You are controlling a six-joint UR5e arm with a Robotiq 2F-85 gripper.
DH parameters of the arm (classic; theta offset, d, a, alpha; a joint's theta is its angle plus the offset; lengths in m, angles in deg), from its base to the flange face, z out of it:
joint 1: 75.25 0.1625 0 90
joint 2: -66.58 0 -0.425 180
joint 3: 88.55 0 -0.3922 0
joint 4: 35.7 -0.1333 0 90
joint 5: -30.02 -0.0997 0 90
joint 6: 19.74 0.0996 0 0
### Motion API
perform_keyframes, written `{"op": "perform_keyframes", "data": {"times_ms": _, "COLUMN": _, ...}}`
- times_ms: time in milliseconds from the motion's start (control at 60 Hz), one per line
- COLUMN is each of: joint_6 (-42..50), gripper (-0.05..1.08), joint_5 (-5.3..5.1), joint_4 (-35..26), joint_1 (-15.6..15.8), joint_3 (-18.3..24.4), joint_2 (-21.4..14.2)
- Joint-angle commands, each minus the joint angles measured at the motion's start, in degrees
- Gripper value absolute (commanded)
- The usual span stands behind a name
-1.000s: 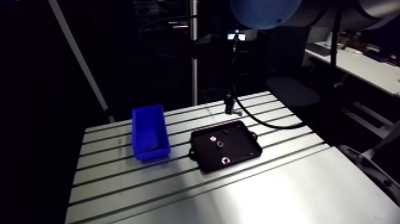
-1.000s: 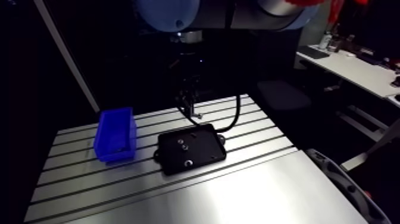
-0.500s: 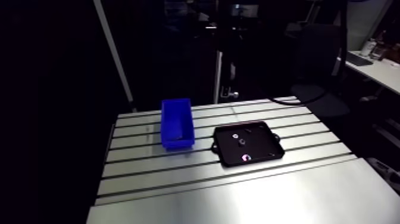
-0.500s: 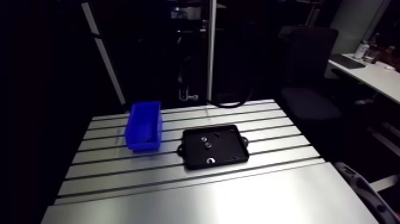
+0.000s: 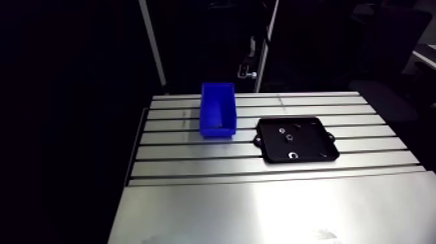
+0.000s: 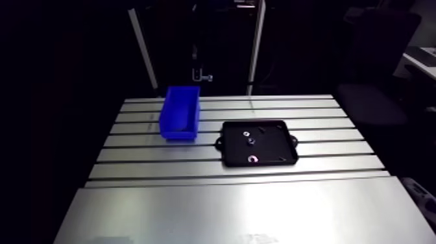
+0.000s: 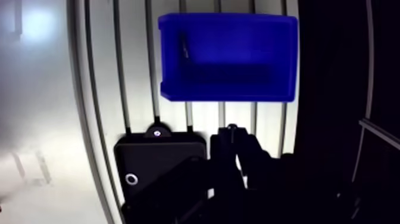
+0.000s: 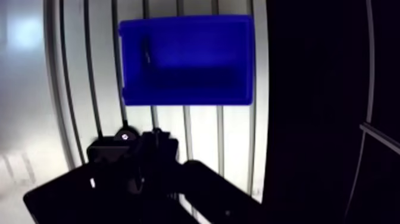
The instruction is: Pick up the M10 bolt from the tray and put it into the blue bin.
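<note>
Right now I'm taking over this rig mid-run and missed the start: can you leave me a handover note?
Gripper: it carries the M10 bolt. It hangs over one end of the tray, blue bin ahead.
In the tray: small parts.
In the bin: a thin dark item by one wall, unidentifiable.
Done: bolt picked up.
Left: get the bolt into the bin.

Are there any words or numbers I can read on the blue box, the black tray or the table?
No text can be read anywhere in these views.
Blue bin: plain blue walls, no label shows.
Black tray: no writing shows; the small parts in it are too small to show any marks.
Table: bare slotted metal, no signs.
</note>
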Motion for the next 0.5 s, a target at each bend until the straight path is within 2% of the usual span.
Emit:
{"op": "perform_keyframes", "data": {"times_ms": 17, "joint_6": 1.6, "gripper": 1.05, "joint_5": 0.06, "joint_4": 0.1, "joint_1": 2.2, "joint_3": 2.8, "joint_2": 2.9}}
{"op": "perform_keyframes", "data": {"times_ms": 500, "joint_6": 3.9, "gripper": 1.04, "joint_5": 0.24, "joint_4": 0.3, "joint_1": 4.8, "joint_3": 3.9, "joint_2": 6.1}}
